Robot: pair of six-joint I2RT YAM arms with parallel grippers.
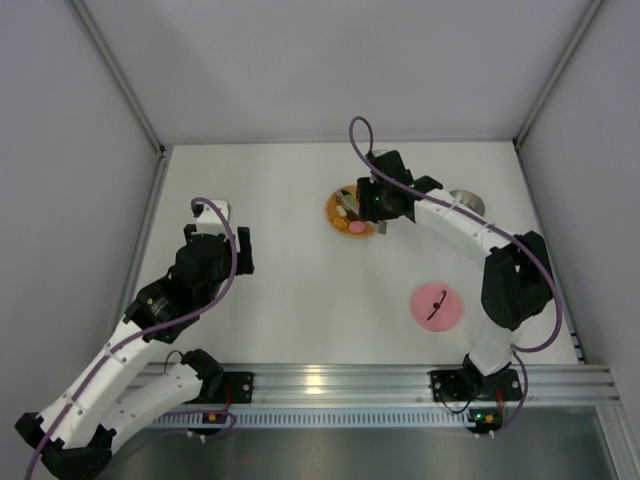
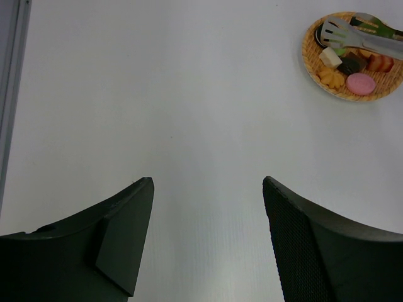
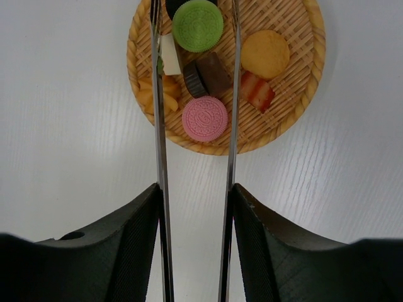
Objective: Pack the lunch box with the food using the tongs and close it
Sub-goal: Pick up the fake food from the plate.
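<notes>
My right gripper (image 3: 195,189) is shut on the tongs (image 3: 160,151), one thin silver arm pressed against each finger. The tongs reach out over a round woven mat (image 3: 296,107) holding the food: a pink cookie (image 3: 204,118), brown pieces (image 3: 206,75), a yellow round (image 3: 265,53) and a red-striped piece (image 3: 256,91). A green cookie (image 3: 198,25) sits between the tong arms; whether it is pinched I cannot tell. The steel lunch box (image 1: 468,201) shows partly behind the right arm. My left gripper (image 2: 208,189) hangs open over bare table, nothing between its fingers.
A pink disc lid (image 1: 436,305) with a dark handle lies on the table near the right arm's base. White walls close the table (image 1: 300,280) on three sides. The mat with food and tongs also appears far right in the left wrist view, mat (image 2: 315,63).
</notes>
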